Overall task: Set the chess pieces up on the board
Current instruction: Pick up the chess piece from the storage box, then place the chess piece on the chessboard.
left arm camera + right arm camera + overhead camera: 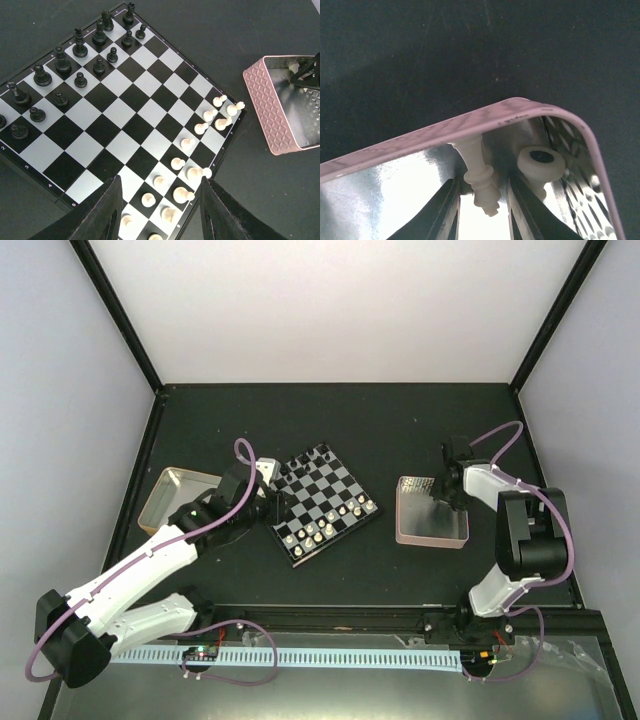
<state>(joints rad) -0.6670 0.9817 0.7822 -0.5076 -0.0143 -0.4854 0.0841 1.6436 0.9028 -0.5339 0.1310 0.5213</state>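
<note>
Left gripper [160,182] hangs wide open over the board [100,145]. Right gripper [482,200] narrowly brackets a cream piece [480,175] inside the tray [470,125], contact unclear.

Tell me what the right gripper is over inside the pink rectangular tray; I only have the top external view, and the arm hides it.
Observer: On the right wrist view, a cream-white chess piece leans tipped against the wall of the pink rectangular tray, between the open fingers of the right gripper, not yet pinched.
Operator: Anything else in that corner?
Observer: A second cream-white piece beside it, its round base turned toward the camera.
Operator: And the other arm?
Observer: The left wrist view shows the left gripper open and empty above the white-piece side of the small black-and-white chessboard.
</note>
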